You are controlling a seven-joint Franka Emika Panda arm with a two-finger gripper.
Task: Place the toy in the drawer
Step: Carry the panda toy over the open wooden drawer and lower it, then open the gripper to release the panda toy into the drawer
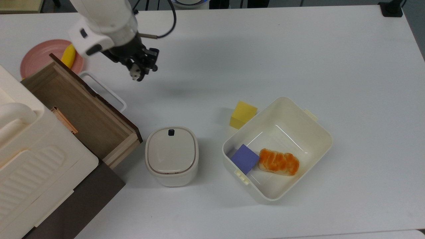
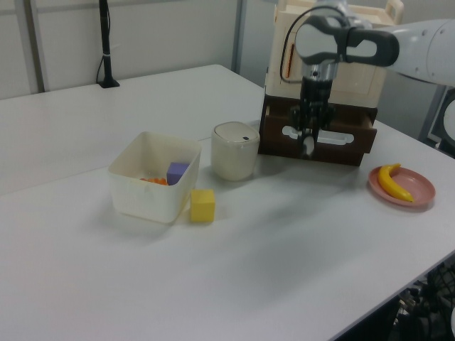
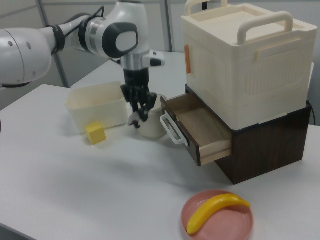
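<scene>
The drawer (image 1: 79, 109) is brown wood inside; the tub (image 1: 298, 122) is smooth, shiny plastic; the table (image 1: 265, 49) is plain white

A cream plastic tub (image 1: 318, 131) sits on the white bench (image 1: 298, 49) and serves as the landmark. Inside it, an orange bread-like piece (image 1: 279, 161) lies on the floor of the tub, touching a purple block (image 1: 245, 158) that leans in the corner toward the top view's left. A yellow foam cube (image 1: 243, 114) stands just outside the tub's wall, at its upper-left in the top view. A cream lidded bin (image 1: 171, 155) with a small dark button stands near the tub, on the top view's left. Well apart from the tub, at the top view's far left, a pink plate (image 1: 36, 56) carries a yellow banana (image 1: 68, 55). A cream case with a handle (image 3: 245, 65) sits on a dark brown cabinet (image 3: 272, 145), far from the tub.
</scene>
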